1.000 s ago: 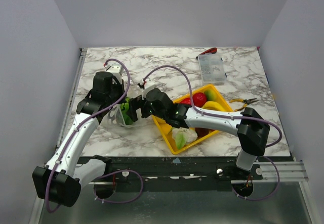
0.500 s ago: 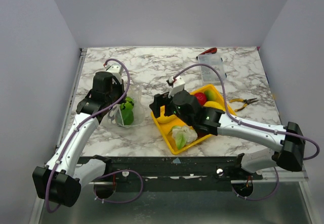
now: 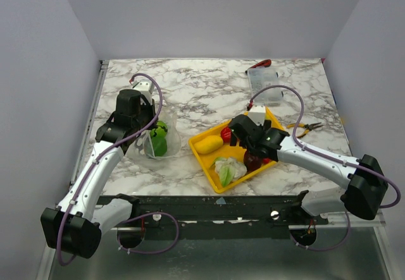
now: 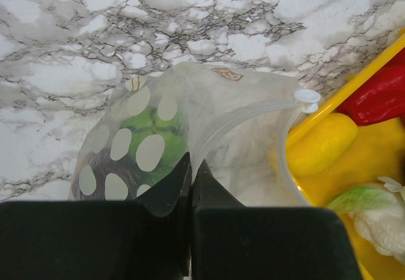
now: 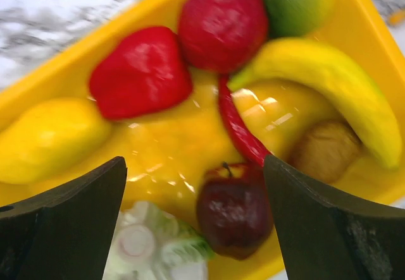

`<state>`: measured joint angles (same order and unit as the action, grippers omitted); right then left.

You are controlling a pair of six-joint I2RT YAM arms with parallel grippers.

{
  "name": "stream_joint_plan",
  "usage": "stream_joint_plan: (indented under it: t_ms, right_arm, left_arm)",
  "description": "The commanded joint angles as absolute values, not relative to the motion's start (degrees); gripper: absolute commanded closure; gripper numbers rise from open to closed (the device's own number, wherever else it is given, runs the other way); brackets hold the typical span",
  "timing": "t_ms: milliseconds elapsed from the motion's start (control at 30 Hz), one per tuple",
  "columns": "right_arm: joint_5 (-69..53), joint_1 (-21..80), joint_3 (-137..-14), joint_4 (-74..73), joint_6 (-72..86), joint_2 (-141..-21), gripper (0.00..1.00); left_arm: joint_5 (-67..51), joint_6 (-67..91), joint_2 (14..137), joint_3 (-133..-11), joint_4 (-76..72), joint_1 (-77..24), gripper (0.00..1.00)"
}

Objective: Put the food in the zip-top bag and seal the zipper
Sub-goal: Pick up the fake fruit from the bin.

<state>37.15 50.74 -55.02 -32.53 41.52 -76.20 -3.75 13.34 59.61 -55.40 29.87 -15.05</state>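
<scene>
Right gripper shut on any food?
No. The right wrist view shows the right gripper wide open above the tray, its fingers clamping nothing.

The table (image 3: 209, 90) looks like smooth white stone with grey veins. The zip-top bag (image 4: 209, 103) is thin see-through plastic. It is a bit cloudy and crinkly, with pale dots. Its zipper (image 4: 253, 113) is a thicker clear strip. The yellow tray (image 5: 361, 21) is shiny plastic with bright glints.

In the right wrist view, the red pepper (image 5: 140, 71) at 10 o'clock is glossy. The banana (image 5: 323, 84) at 2 o'clock is smooth and duller. The dark purple piece (image 5: 234, 210) at 6 o'clock shines. The brown piece (image 5: 326, 150) at 4 o'clock looks bumpy.

The left gripper (image 4: 192, 166) and right gripper (image 5: 195, 163) are matt black.
</scene>
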Motion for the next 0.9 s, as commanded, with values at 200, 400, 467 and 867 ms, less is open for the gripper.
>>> stream_joint_plan:
  t_ms: [200, 400, 467, 867]
  right_arm:
    - [37.2, 50.4, -49.6, -45.0, 53.7, -75.9, 0.09]
    - [35.0, 50.3, -47.8, -40.5, 51.5, -80.3, 0.09]
    - [35.1, 50.3, -47.8, -39.5, 51.0, -81.7, 0.1]
    - [35.6, 50.3, -51.9, -37.2, 43.4, -77.6, 0.53]
  left_arm:
    - [-5.6, 13.5, 60.8, -57.0, 30.7, -14.5, 1.0]
    - [-5.9, 13.4, 60.9, -57.0, 30.5, -14.5, 1.0]
    - [-6.1, 13.4, 60.8, -57.0, 30.4, -14.5, 1.0]
    - [-6.3, 13.4, 61.0, -57.0, 30.3, -14.4, 1.0]
